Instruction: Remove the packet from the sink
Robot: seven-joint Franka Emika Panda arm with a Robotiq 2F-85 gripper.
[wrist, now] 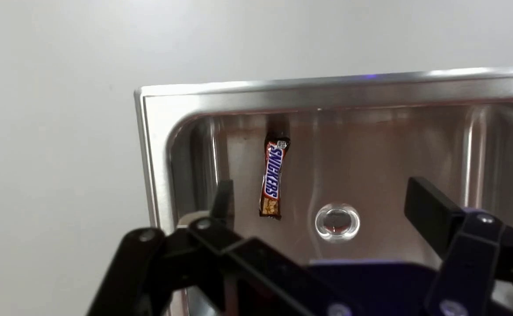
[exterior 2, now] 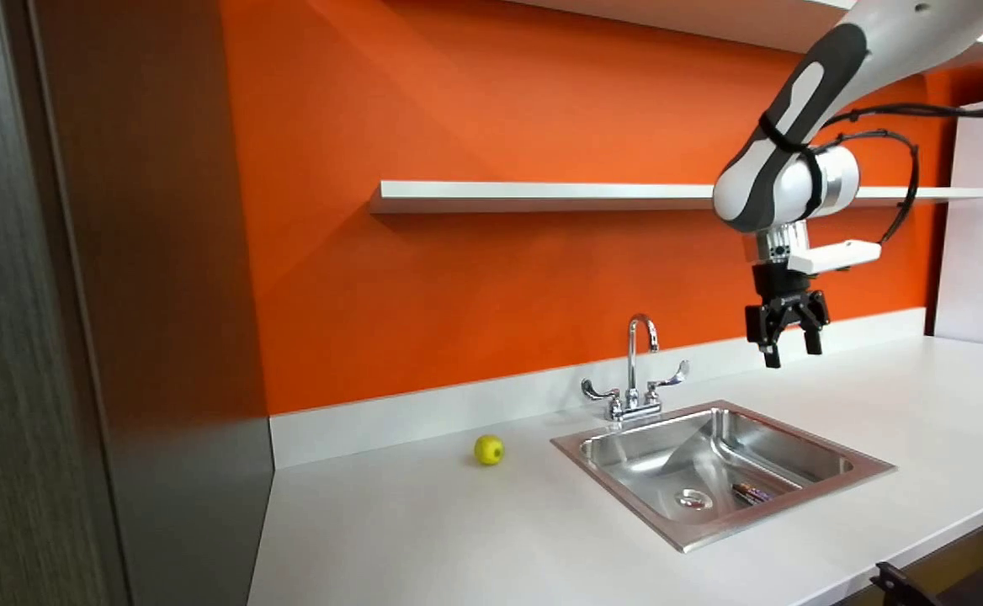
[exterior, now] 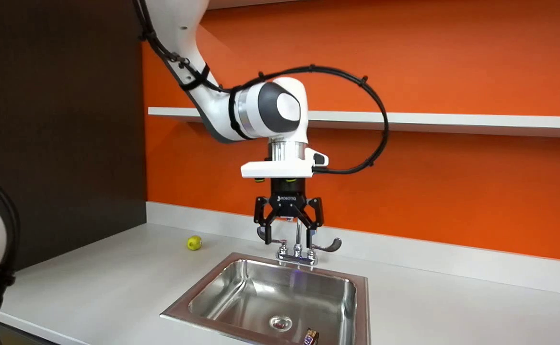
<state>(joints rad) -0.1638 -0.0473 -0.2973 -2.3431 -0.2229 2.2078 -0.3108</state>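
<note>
While well above the sink's edges [wrist: 283,96], tool [exterior: 288,239] agape; packet [wrist: 273,176] inside, near one.

We see a smooth white counter [exterior 2: 424,530] with a straight front edge [exterior: 30,328] that shows in both exterior views. Set into it is a rectangular stainless-steel sink [exterior: 362,306], and we see its flat rim lying level on the counter, the white surface running out to either side. Just behind the sink we find a chrome faucet [exterior 2: 633,396], upright, with an arched spout and two handles on one shared base; whether that base touches the rim, we cannot tell. In both exterior views we see a yellow-green fruit [exterior 2: 489,449] resting on the counter left of the sink, apart from sink and faucet, toward the back.
</note>
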